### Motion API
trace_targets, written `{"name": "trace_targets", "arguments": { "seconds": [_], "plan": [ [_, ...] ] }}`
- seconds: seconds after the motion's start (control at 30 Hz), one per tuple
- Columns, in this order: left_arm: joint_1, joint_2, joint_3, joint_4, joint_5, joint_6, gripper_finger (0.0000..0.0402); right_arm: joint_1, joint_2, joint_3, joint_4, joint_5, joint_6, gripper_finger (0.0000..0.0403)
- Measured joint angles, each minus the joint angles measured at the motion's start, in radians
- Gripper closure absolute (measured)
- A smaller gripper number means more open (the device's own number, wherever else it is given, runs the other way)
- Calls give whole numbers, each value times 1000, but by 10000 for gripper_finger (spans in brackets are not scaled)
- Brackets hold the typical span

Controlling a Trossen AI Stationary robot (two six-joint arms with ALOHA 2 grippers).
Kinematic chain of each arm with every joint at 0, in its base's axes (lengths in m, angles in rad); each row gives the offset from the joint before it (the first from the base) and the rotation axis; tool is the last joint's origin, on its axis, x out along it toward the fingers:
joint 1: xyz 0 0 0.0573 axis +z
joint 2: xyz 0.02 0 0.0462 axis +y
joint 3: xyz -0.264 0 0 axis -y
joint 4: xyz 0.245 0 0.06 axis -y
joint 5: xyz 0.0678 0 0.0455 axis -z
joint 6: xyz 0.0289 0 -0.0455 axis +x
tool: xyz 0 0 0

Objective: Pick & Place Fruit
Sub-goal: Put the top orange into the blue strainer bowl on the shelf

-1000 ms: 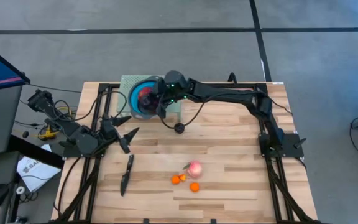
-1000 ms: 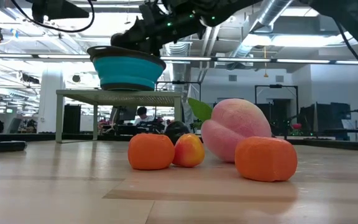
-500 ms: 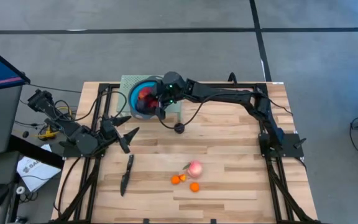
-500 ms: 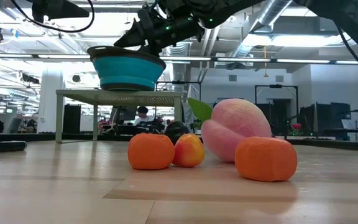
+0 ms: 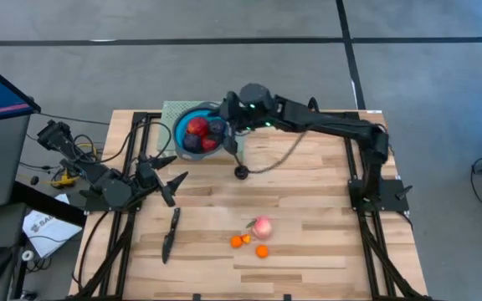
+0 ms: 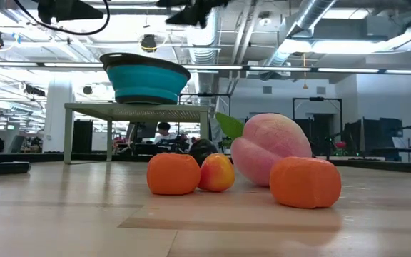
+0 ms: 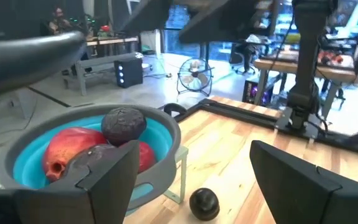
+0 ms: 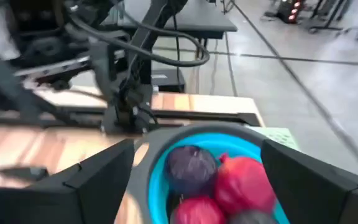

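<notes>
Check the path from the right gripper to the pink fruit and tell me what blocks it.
Nothing visible blocks it. The right gripper, open, is beside the bowl; bare table lies between it and the pink fruit. The dark fruit sits just off that line.

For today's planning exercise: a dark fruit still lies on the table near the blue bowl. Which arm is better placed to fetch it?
Probably the right. Its open tool hangs empty beside the blue bowl, just above the dark fruit. The left tool, also open, waits farther away at the table's left edge.

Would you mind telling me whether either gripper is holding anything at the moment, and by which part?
Nothing is held. The right gripper is open and empty beside the blue bowl of fruit; the left gripper waits open at the table's left.
</notes>
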Motion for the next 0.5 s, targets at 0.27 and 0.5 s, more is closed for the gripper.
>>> {"name": "trace_targets", "arguments": {
  "seconds": [0.27, 0.5],
  "plan": [
    [0, 45, 0, 14, 40, 62, 115, 124, -226, -172, -185, 216, -53, 96],
    [0, 132, 0, 85, 242, 146, 132, 223, -432, -532, -114, 277, 136, 101]
  ]
}}
